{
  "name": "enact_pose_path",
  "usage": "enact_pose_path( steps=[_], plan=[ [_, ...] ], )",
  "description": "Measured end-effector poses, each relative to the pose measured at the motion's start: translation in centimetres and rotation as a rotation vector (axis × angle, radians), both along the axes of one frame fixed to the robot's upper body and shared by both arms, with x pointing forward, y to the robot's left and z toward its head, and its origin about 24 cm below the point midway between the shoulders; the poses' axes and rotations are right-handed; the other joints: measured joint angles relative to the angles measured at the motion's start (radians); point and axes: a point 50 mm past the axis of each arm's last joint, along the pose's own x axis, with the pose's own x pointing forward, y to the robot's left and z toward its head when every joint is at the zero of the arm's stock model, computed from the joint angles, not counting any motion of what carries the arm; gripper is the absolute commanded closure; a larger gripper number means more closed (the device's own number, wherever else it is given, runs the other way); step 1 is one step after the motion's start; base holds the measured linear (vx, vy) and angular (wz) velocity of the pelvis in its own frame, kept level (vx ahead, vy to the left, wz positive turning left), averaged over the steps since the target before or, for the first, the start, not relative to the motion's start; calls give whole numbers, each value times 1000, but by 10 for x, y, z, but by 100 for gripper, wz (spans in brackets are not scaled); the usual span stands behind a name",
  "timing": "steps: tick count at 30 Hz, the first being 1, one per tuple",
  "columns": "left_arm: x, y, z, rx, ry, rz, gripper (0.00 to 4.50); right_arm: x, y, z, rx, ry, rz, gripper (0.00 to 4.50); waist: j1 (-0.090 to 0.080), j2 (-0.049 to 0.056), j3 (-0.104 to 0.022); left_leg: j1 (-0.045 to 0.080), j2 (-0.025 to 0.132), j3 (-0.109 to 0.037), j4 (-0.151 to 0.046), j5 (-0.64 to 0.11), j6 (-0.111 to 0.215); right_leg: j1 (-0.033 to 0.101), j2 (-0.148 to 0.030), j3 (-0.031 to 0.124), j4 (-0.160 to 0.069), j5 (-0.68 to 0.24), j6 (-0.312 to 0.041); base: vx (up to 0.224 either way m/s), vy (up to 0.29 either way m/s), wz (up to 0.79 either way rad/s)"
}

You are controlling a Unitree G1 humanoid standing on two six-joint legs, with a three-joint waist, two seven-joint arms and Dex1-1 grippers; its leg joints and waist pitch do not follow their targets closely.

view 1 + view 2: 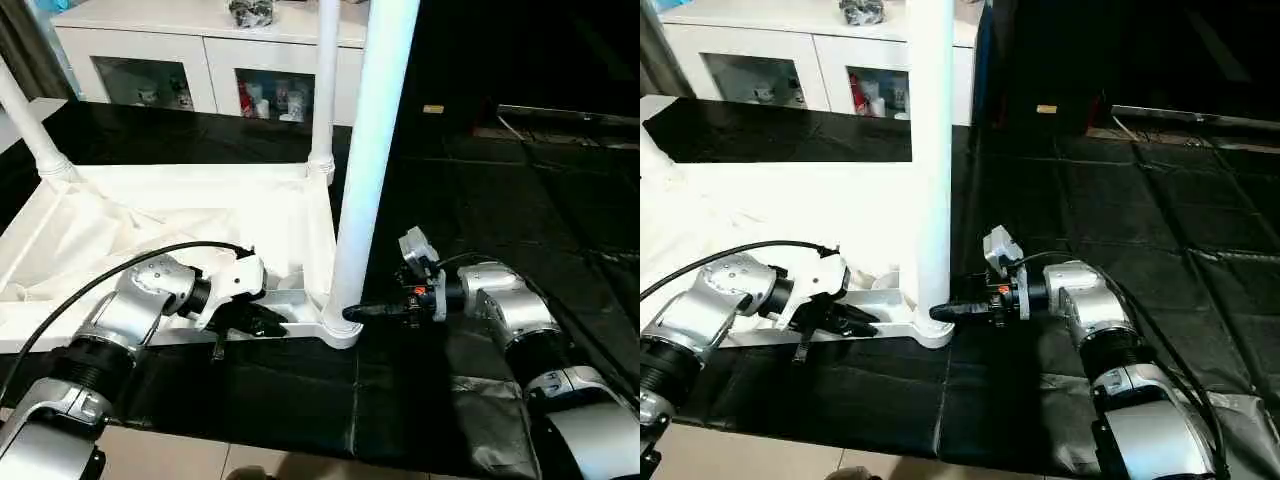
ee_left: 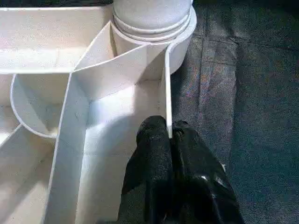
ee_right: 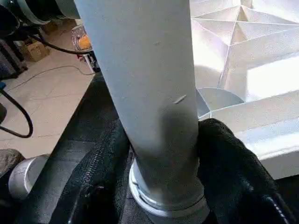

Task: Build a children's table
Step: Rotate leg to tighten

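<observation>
The white table top (image 1: pixel 150 176) lies upside down on a black mat, its ribbed underside facing up. Three white legs stand in its corner sockets: the near right leg (image 1: pixel 370 150), the far right leg (image 1: pixel 325 80) and the far left leg (image 1: pixel 30 125). My left gripper (image 1: pixel 272 325) is at the near rim beside the near right socket, and its fingers (image 2: pixel 154 154) are shut on the thin rim wall (image 2: pixel 167 93). My right gripper (image 1: pixel 352 312) reaches in from the right at the foot of the near right leg (image 3: pixel 149 70). Its black fingers (image 3: pixel 229 163) press on both sides of the leg, just above the socket.
A white cabinet (image 1: pixel 200 60) with glass doors stands behind the table top. The black mat (image 1: pixel 500 200) stretches off to the right and ends in front at a pale floor (image 1: pixel 200 455). A black cable (image 1: pixel 120 265) arcs over my left forearm.
</observation>
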Motion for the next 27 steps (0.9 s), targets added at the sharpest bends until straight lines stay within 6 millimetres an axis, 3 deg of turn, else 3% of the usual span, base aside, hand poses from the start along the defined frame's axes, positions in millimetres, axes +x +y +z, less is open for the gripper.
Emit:
enact_pose_path(
  steps=[5,9,13,19,23,25,27],
  plan=[
    [3,-9,-4,-20,10,46,450,-2,-2,-4,7,19,-32,252,10,2,-1,1,0,0,0,0,0,3,0,0,0,0,0,0,0,0],
    [13,-19,-7,-45,16,170,450,-1,-7,-10,29,14,-219,252,13,2,-1,6,0,1,0,0,0,8,-1,1,0,-2,4,0,0,0],
    [23,-29,-13,-71,35,345,450,6,3,-17,40,16,-487,252,-16,4,-1,21,-1,1,-1,0,-1,19,-1,1,-4,-4,6,0,0,0],
    [38,-51,-17,-110,27,556,450,25,24,-17,46,47,-813,252,-51,6,-1,20,-1,-1,-3,0,-1,18,-1,-1,-9,-4,6,0,0,0],
    [44,-59,-16,-111,10,630,450,34,38,-14,30,47,-931,252,-60,7,-1,19,-1,-1,-3,0,0,18,-1,-1,-10,-3,6,0,0,0],
    [45,-61,-15,-114,7,631,450,35,37,-13,38,40,-944,196,-59,7,-1,19,-2,-1,-3,0,0,18,-1,-1,-10,-3,5,0,0,0],
    [45,-61,-14,-111,-3,627,450,34,37,-13,50,42,-950,182,-59,7,-1,18,-2,-1,-5,0,0,18,-1,-1,-10,-3,5,0,0,0]
  ],
)
